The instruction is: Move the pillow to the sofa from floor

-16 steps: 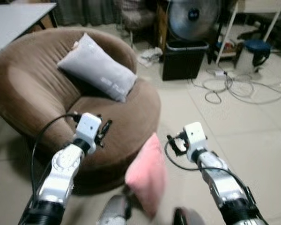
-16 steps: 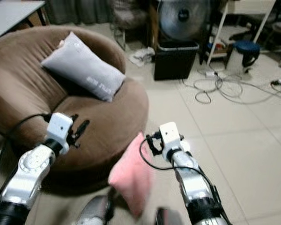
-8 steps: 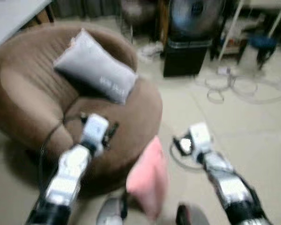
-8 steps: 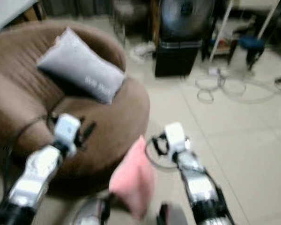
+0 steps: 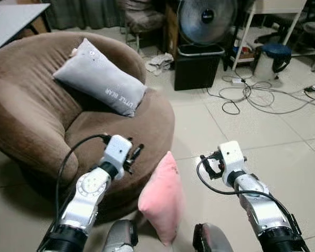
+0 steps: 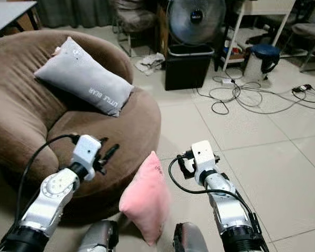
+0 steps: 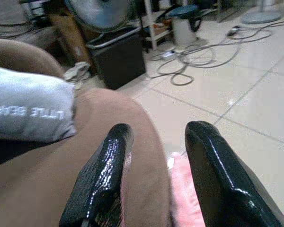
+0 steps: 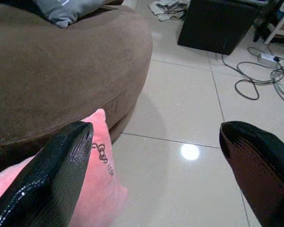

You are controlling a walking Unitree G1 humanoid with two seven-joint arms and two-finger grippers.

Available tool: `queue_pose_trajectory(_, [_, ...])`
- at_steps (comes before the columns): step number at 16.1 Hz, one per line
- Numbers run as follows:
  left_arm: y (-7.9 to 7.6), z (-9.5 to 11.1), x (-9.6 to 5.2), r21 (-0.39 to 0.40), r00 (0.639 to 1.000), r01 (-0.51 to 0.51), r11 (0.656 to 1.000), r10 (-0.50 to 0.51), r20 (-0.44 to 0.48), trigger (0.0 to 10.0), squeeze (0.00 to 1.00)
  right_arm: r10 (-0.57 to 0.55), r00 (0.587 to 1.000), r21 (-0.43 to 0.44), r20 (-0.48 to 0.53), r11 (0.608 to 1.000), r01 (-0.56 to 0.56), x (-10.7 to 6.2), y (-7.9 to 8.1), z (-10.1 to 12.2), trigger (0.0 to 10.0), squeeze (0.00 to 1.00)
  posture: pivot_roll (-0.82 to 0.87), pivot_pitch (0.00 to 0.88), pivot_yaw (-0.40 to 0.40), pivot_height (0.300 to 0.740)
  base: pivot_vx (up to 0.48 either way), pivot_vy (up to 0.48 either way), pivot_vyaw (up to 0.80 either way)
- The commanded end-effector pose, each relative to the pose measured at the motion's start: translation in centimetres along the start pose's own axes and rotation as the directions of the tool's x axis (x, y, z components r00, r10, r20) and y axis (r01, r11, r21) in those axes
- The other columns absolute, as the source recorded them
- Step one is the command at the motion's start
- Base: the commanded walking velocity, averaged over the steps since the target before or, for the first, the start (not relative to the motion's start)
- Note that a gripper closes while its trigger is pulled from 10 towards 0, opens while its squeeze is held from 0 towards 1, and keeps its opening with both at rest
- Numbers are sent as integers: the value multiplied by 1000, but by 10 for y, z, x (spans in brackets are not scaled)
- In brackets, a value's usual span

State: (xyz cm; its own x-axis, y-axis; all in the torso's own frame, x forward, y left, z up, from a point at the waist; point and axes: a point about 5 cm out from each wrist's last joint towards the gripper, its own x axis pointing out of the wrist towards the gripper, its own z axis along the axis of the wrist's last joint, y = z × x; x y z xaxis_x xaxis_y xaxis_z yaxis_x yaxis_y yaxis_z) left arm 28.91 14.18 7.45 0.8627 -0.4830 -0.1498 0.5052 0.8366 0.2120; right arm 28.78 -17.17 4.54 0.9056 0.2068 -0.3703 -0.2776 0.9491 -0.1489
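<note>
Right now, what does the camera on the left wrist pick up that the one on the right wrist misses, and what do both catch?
The left wrist view alone shows the fan, the blue-topped bucket and the grey pillow's lettering. The right wrist view alone shows a bright glare spot on the floor tile and the print on the pink pillow. Both share the brown sofa, black bin, floor cables, and an open claw: left claw, right claw.

Count: two pillows, one pink pillow [image 5: 161, 202] standing on the floor [image 5: 241, 126] and one grey pillow [image 5: 101, 77] on the one brown sofa [image 5: 26, 110]. One fan [image 5: 206, 18], one black bin [image 5: 199, 66], one blue-topped bucket [image 5: 270, 56]. Two hands, the left hand [image 7: 154, 175] and right hand [image 8: 156, 175].
</note>
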Motion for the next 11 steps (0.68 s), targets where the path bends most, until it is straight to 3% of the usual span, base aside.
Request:
queue_pose_trajectory(1, [-2,5,3,7,999,27,1000,-27,28,10000,0,10,1000,13,10,1000,-11,-1,0,2,10000,0,44,0,0,618,0,0,0])
queue_pose_trajectory(6, [3,-1,0,27,1000,-9,1000,9,-3,10000,0,25,1000,19,15,1000,-25,0,7,5,10000,0,55,0,-2,574,0,0,0])
queue_pose_trajectory(8, [9,-8,-1,46,997,-49,998,52,-56,10000,0,3,1000,5,-13,1000,-3,2,5,2,10000,0,55,0,-2,574,0,0,0])
queue_pose_trajectory(11, [11,-9,-1,43,996,-57,997,59,-59,10000,0,7,1000,8,-12,1000,-7,2,6,2,10000,0,55,0,-2,574,0,0,0])
